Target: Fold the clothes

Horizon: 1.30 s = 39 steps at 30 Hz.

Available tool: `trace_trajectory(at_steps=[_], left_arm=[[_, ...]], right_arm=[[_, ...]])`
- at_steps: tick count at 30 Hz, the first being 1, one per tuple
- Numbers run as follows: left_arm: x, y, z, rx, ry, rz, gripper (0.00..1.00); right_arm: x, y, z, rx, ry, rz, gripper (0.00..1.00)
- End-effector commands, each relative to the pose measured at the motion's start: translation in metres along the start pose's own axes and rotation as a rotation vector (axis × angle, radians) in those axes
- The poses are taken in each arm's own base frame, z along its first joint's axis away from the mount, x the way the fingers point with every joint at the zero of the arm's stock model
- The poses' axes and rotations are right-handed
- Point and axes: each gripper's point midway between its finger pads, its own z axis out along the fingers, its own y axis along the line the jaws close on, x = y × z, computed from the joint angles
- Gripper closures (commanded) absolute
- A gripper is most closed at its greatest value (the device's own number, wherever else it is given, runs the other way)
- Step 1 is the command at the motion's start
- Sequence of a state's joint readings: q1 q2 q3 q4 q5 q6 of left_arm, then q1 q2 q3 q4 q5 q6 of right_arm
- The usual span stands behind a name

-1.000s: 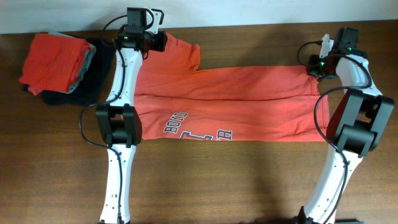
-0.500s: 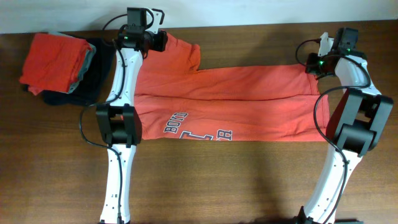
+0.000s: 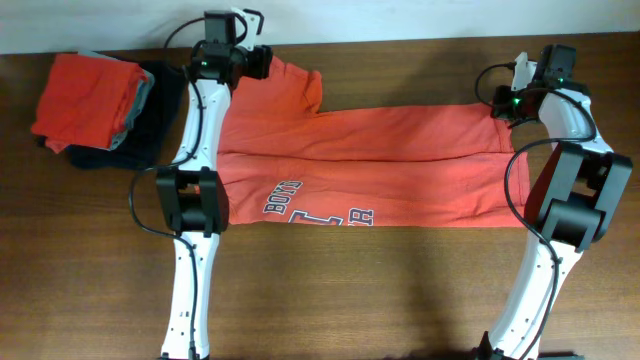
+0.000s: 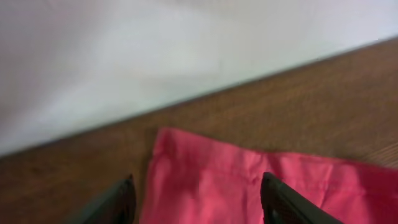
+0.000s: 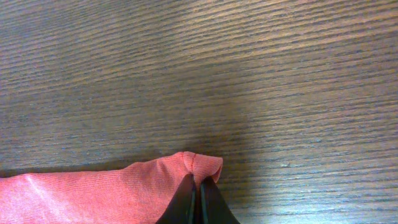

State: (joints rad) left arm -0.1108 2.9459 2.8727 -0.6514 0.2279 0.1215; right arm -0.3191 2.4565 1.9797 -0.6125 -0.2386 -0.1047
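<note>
left fingers (image 4: 115, 201) parted wide, right fingers (image 5: 186, 204) pinched tight together

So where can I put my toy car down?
The bare table in front of the spread orange shirt, between the left arm and right arm, is free. So is the front-left corner. Crowded: far left, by the folded pile.

Far side of the table: my left gripper (image 4: 198, 198) has spread its fingers wider over the sleeve (image 4: 205, 177) of the orange-red T-shirt (image 3: 400, 165) and crept a touch toward the wall (image 4: 124, 62). My right gripper (image 5: 198, 190), part-open a second ago, has pinched shut on the shirt's corner.
</note>
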Motion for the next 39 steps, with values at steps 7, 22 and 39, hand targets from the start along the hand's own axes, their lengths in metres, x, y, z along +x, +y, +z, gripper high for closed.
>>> trace_trajectory(at_steps=[7,22,39], left_arm=[[0.036,-0.013,0.028,-0.052,0.078,0.09,0.36],[0.055,-0.003,0.038,-0.099,0.114,0.089,0.99],[-0.025,-0.01,-0.037,-0.112,0.031,0.101,0.99]], right_arm=[[0.008,0.005,0.007,-0.018,0.028,0.007,0.96],[0.009,0.005,0.007,-0.018,0.035,0.008,0.96],[0.0,0.012,-0.01,-0.04,0.019,0.004,0.96]])
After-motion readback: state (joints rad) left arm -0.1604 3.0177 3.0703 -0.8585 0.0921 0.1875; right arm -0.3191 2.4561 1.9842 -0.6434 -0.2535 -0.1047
